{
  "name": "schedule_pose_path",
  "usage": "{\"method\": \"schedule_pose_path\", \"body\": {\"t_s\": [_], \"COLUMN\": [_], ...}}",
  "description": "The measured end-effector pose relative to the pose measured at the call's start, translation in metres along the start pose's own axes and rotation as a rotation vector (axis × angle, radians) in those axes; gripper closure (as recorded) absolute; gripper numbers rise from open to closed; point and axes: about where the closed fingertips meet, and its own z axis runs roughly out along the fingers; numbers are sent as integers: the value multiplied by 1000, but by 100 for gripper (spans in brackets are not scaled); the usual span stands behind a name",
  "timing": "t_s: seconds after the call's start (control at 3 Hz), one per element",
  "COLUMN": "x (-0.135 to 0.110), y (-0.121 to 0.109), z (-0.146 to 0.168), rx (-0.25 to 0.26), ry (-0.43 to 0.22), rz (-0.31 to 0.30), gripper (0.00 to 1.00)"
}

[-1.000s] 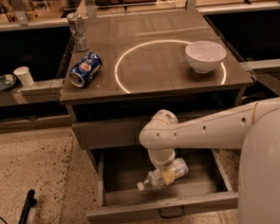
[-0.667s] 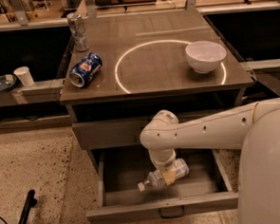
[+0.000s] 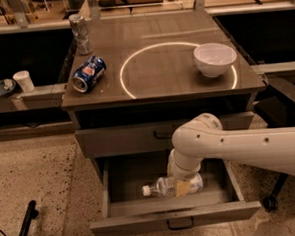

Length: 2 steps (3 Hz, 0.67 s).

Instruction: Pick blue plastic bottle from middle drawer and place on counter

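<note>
The blue plastic bottle is held on its side in the open middle drawer, with its white cap pointing left. My gripper reaches down into the drawer from the white arm and sits right over the bottle's right half, hiding part of it. The counter, with its bright circle, is above the drawers.
On the counter are a blue soda can lying at the left, an upright silver can at the back left and a white bowl on the circle's right edge. The upper drawer is closed. A white cup stands on a left ledge.
The arm's elbow and wrist have shifted a little to the right over the drawer. The bottle has turned level and is being lifted in my gripper.
</note>
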Motion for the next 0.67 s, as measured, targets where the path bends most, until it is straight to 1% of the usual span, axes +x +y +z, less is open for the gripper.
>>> {"method": "schedule_pose_path", "body": {"t_s": [0.33, 0.67], "x": [-12, -19], "y": [-5, -21], "z": [-47, -85], "rx": [126, 223], "ry": [-146, -316], "rz": [30, 49], "gripper": [100, 100]}}
